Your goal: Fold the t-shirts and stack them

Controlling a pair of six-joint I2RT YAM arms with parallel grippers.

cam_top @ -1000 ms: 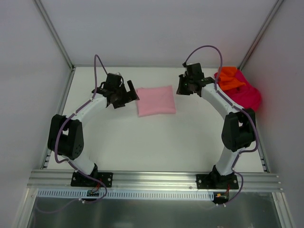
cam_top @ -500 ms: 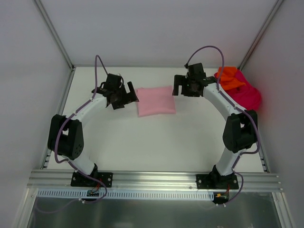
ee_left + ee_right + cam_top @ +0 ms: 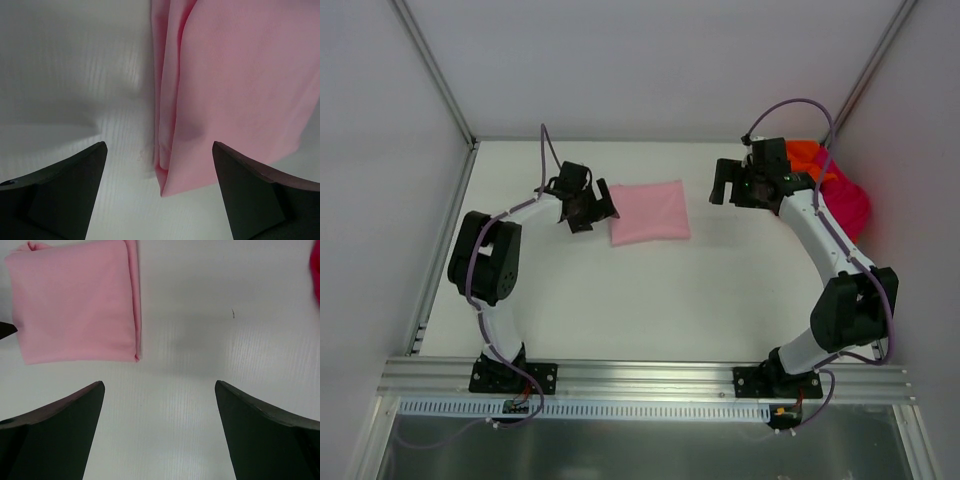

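A folded pink t-shirt [image 3: 648,211] lies flat at the back middle of the white table. My left gripper [image 3: 592,211] hovers open at its left edge. In the left wrist view the pink t-shirt [image 3: 235,85] has its near corner lying between the wide-apart fingers, ungripped. My right gripper [image 3: 726,184] hangs open to the right of the shirt, over bare table. The right wrist view has the pink t-shirt [image 3: 75,305] at upper left, apart from the fingers. An orange t-shirt [image 3: 803,155] and a magenta t-shirt [image 3: 850,200] sit crumpled in the back right corner.
White walls with metal frame posts close in the table [image 3: 650,300] on the left, back and right. A sliver of the magenta cloth [image 3: 316,270] shows at the right wrist view's right edge. The arm bases stand on the rail along the near edge.
My right gripper has opened and pulled back to the right, away from the pink t-shirt. The left arm has swung in, bringing its gripper closer to the shirt's left edge.
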